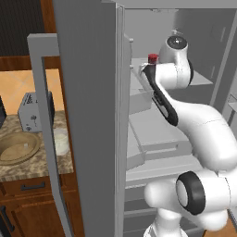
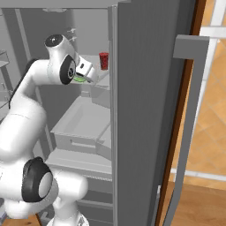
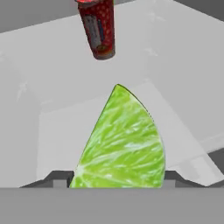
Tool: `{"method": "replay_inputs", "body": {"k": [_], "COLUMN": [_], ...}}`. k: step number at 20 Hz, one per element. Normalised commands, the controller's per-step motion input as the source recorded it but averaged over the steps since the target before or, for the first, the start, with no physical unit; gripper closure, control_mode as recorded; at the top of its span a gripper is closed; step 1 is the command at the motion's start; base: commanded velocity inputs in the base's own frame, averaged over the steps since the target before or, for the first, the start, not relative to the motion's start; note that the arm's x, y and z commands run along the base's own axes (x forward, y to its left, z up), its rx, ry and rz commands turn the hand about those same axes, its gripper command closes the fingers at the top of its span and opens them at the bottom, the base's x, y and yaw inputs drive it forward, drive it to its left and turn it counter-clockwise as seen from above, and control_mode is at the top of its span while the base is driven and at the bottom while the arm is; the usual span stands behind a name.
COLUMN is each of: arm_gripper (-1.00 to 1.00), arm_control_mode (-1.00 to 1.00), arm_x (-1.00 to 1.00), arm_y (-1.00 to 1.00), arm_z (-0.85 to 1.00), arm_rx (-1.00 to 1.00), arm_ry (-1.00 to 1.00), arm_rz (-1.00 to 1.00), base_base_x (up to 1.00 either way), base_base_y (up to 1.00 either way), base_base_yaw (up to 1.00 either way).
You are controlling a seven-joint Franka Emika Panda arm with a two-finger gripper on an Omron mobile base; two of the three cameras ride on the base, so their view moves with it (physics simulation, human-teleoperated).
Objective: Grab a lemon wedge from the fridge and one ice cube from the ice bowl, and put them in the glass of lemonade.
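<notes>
The fridge (image 1: 88, 115) stands open and my arm reaches onto an upper shelf. In the hand view the yellow-green lemon wedge (image 3: 122, 144) stands between my fingertips (image 3: 59, 179), and both touch its sides. My gripper (image 2: 86, 73) is shut on the wedge (image 2: 80, 79) just above the shelf. On the counter left of the fridge sit the tan ice bowl (image 1: 18, 148) and the glass of lemonade (image 1: 60, 140). The ice cube is out of view.
A red can (image 3: 98, 30) stands on the same shelf just beyond the wedge (image 2: 103, 60). Grey drawers (image 2: 84, 123) lie below the shelf. The open fridge doors (image 2: 145, 110) flank my arm. A toaster (image 1: 32, 111) stands behind the bowl.
</notes>
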Motion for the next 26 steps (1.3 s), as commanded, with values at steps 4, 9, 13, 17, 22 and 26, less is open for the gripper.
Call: {"method": "replay_inputs", "body": {"k": [4, 9, 13, 17, 22, 26], "arm_gripper": [1.00, 1.00, 1.00, 1.00, 1.00, 1.00], "arm_control_mode": [-1.00, -1.00, -1.00, -1.00, -1.00, -1.00], "arm_x": [-1.00, -1.00, -1.00, -1.00, -1.00, -1.00], "arm_y": [-0.01, 0.00, 0.00, 0.00, -0.02, -0.20], "arm_z": [0.00, 0.12, 0.26, 0.35, -0.04, -0.37], "arm_rx": [0.00, 0.00, 0.00, -0.02, 0.01, 0.01], "arm_ry": [0.04, 0.14, 0.28, 0.34, 0.03, -0.08], "arm_rz": [0.01, 0.00, 0.01, 0.01, 0.00, 0.00], "base_base_x": [0.00, 0.00, 0.00, 0.00, 0.00, 0.00], "base_base_y": [0.00, 0.00, 0.00, 0.00, 0.00, 0.00], "base_base_yaw": [0.00, 0.00, 0.00, 0.00, 0.00, 0.00]}}
